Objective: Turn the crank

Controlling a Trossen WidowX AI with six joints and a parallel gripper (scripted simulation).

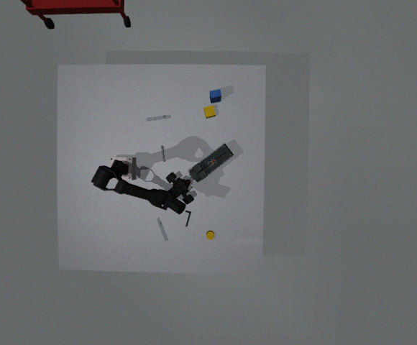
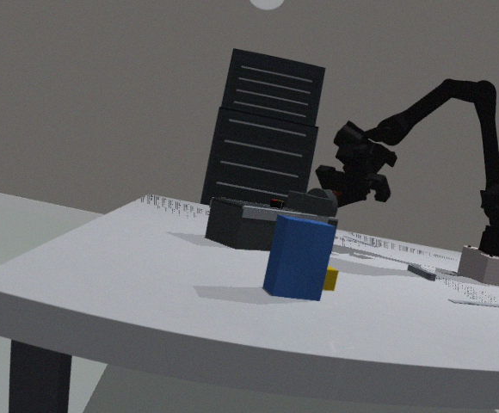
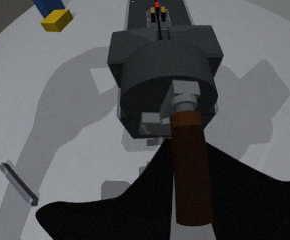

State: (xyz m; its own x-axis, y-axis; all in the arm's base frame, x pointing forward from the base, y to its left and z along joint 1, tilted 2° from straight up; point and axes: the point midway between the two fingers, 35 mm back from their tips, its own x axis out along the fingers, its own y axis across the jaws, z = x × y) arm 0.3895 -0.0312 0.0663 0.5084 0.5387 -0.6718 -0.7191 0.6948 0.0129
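The dark grey machine (image 1: 201,172) (image 2: 223,224) (image 3: 167,62) stands on the table, its slide end pointing away from the arm. My gripper (image 1: 189,182) (image 2: 337,199) (image 3: 180,143) is shut on the brown crank handle (image 3: 191,175), one black finger on each side. The grey crank arm (image 3: 186,88) joins the handle to the drum's face. The red pointer (image 3: 157,4) shows near the top edge of the wrist view, between and slightly beyond the two brass marks (image 3: 153,10) (image 3: 163,10). Exact level is hard to tell; in the exterior view the pointer area is tiny.
A blue block (image 1: 215,95) (image 2: 300,260) and a yellow block (image 1: 209,111) (image 2: 330,279) (image 3: 57,20) stand to one side of the machine. A yellow cylinder (image 1: 210,235), a black hex key (image 1: 188,218) and several grey bars lie on the table (image 1: 90,93).
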